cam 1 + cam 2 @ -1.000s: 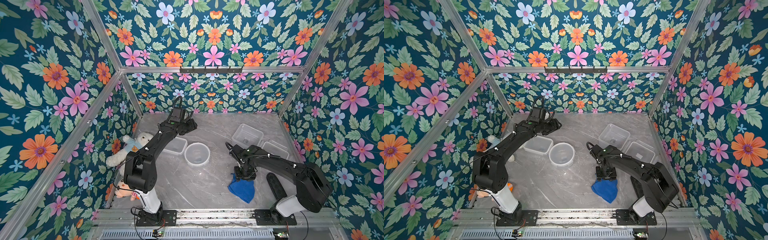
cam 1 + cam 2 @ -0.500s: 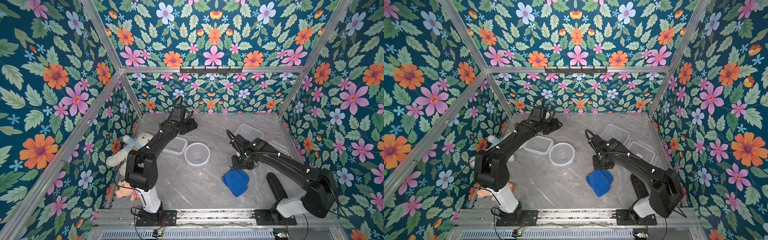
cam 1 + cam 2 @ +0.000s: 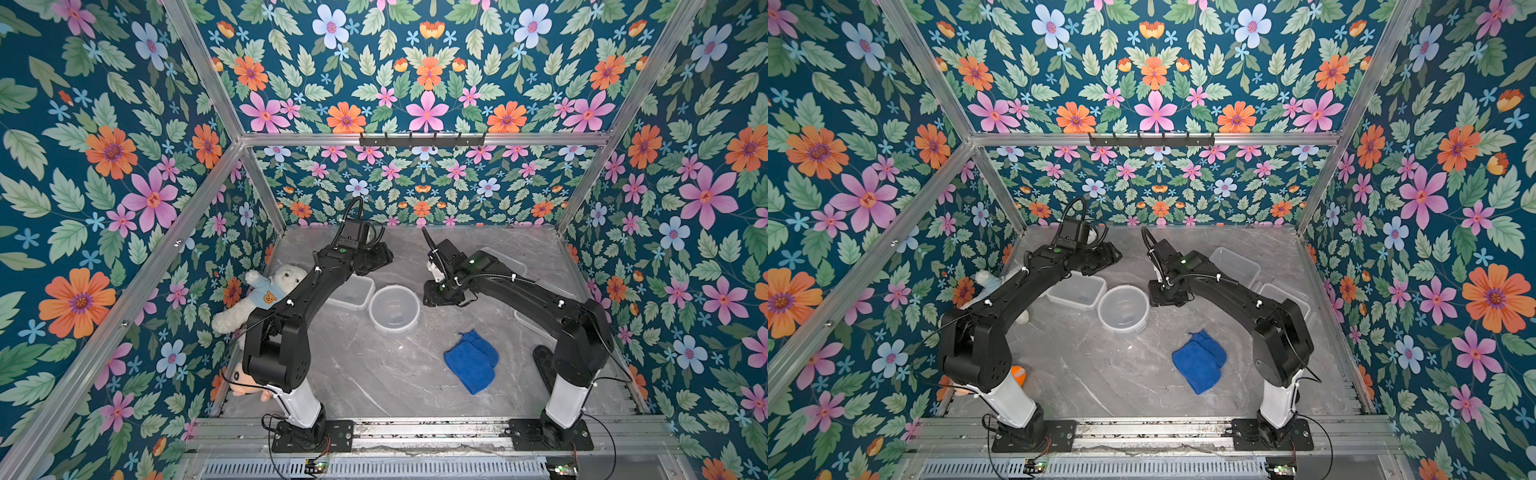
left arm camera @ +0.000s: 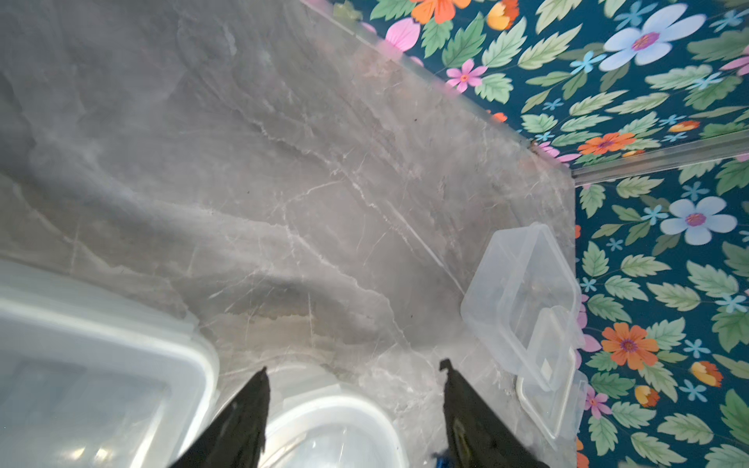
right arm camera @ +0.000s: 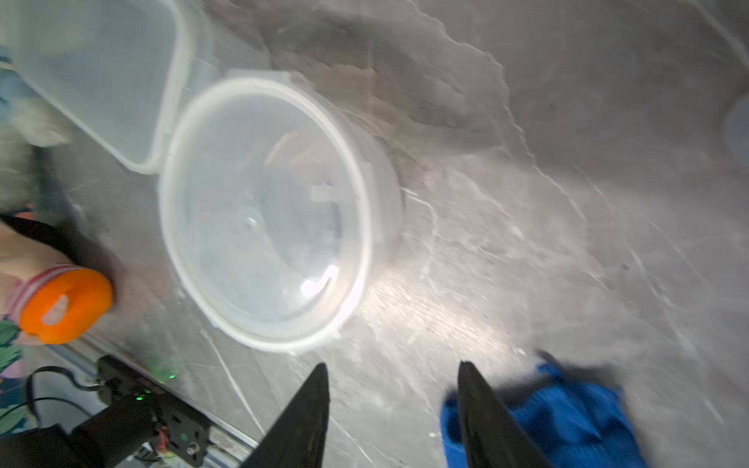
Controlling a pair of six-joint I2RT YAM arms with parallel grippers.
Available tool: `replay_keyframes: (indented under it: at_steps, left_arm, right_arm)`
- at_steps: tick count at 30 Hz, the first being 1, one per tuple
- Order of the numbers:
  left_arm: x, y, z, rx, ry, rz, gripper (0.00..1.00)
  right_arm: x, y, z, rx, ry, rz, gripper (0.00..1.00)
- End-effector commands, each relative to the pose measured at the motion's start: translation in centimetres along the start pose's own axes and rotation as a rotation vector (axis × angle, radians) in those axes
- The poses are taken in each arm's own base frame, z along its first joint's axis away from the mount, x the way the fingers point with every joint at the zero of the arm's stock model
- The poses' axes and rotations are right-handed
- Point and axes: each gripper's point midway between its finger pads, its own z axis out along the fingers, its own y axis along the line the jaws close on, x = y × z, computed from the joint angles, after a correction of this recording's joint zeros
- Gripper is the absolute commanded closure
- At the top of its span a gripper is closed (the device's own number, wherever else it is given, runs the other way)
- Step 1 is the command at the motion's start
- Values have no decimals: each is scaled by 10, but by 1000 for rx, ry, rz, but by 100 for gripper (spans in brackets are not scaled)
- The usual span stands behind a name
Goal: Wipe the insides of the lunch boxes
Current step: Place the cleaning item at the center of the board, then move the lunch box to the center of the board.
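Note:
Three clear lunch boxes stand on the marble table. The round one [image 3: 394, 308] [image 3: 1123, 308] [image 5: 267, 210] touches the smaller rectangular one [image 3: 351, 292] [image 5: 101, 73]. The large square one [image 3: 1235, 266] [image 4: 514, 291] is at the back right, partly behind my right arm. My left gripper [image 3: 384, 259] [image 4: 354, 370] hovers open behind the round box [image 4: 332, 429], nothing between its fingers. Just right of the round box, my right gripper [image 3: 432, 297] [image 5: 393, 368] is open and empty. The blue cloth [image 3: 471, 359] [image 5: 579, 413] lies loose on the table nearer the front.
Flat clear lids [image 3: 1283, 293] lie by the right wall. A white teddy bear [image 3: 266, 291] and a pink and orange toy [image 3: 245, 382] [image 5: 65, 304] sit along the left wall. A black object [image 3: 544, 365] lies at the front right beside my right arm's base.
My right gripper dragged the blue cloth a little left, let it go, and moved back and left to beside the round box. My left arm has hardly moved.

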Motion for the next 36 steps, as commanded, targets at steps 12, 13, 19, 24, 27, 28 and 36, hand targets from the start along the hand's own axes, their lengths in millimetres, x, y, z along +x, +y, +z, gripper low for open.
replay_keyframes:
  at_steps: [12, 13, 19, 24, 27, 28, 36]
  left_arm:
    - [126, 45, -53, -106, 130, -22, 23]
    - [132, 47, -52, -101, 129, -37, 22]
    - [154, 52, -23, -76, 157, -77, 21]
    - [132, 34, -4, -34, 115, -68, 22]
    - [114, 17, 14, 0, 99, -60, 25]
    - [109, 12, 22, 7, 102, -57, 26]
    - [60, -26, 84, 31, 114, -20, 30]
  right_arm:
    - [-18, 20, 39, -51, 10, -63, 44]
    - [-18, 17, 39, -43, 9, -61, 44]
    - [-23, -7, 32, -63, -25, 23, 43]
    - [-33, -30, 27, -160, -48, 97, 43]
    - [-46, -38, 24, -261, -62, 137, 44]
    - [-51, -44, 23, -271, -71, 154, 44]
    - [-95, -83, 27, -295, -82, 224, 45]
